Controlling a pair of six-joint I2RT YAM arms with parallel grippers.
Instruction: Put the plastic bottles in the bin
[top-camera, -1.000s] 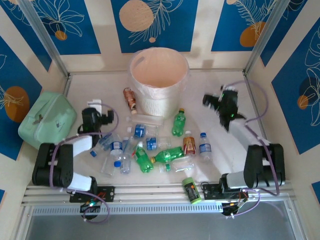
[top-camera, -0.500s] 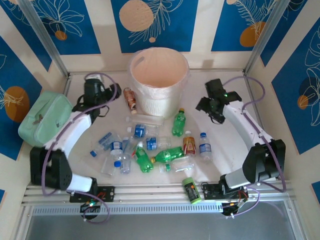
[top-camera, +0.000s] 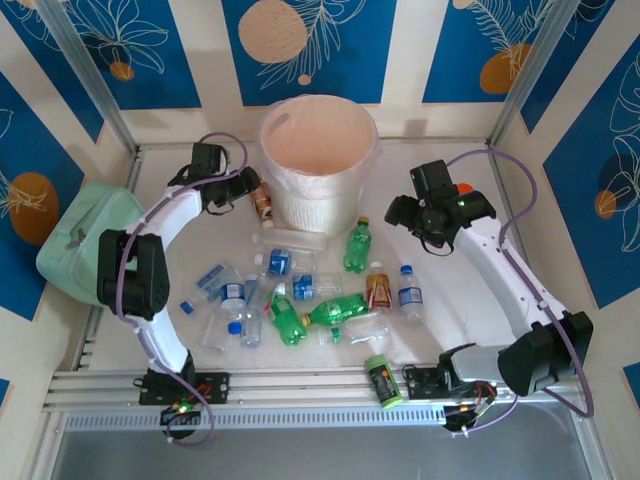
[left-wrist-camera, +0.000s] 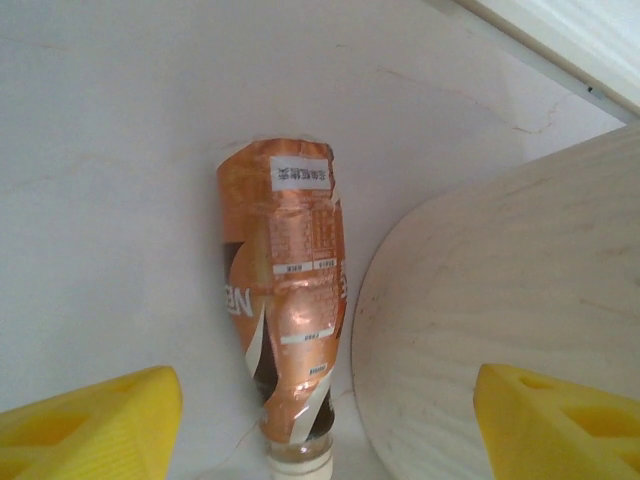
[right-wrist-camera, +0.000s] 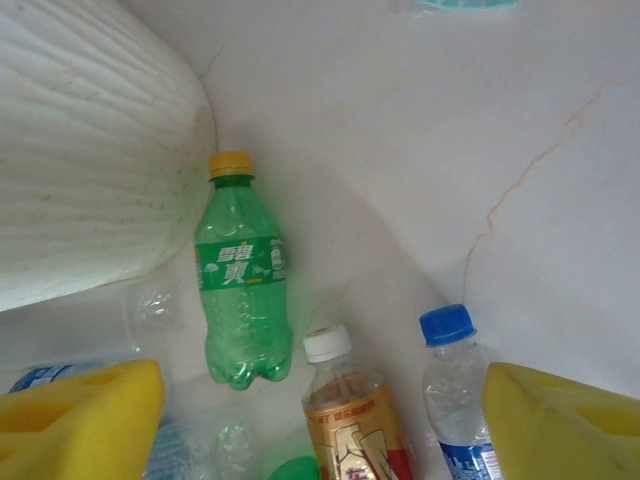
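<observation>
Jaws apart, brown bottle (left-wrist-camera: 290, 340) beside bin (left-wrist-camera: 500, 330)

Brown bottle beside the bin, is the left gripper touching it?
Apart. The left wrist view shows the brown bottle lying between the left gripper's yellow fingers, with a plain gap to each.

The left arm, already reaching over the table a second ago, now stretches further forward. The left gripper (top-camera: 240, 186) has swung in to the brown bottle (top-camera: 260, 200) lying just left of the bin (top-camera: 318, 150), its fingers now apart and still well above it. The right arm has moved too, carrying the right gripper (top-camera: 412, 224) left toward the green bottle (top-camera: 356, 245) nearest the bin.
</observation>
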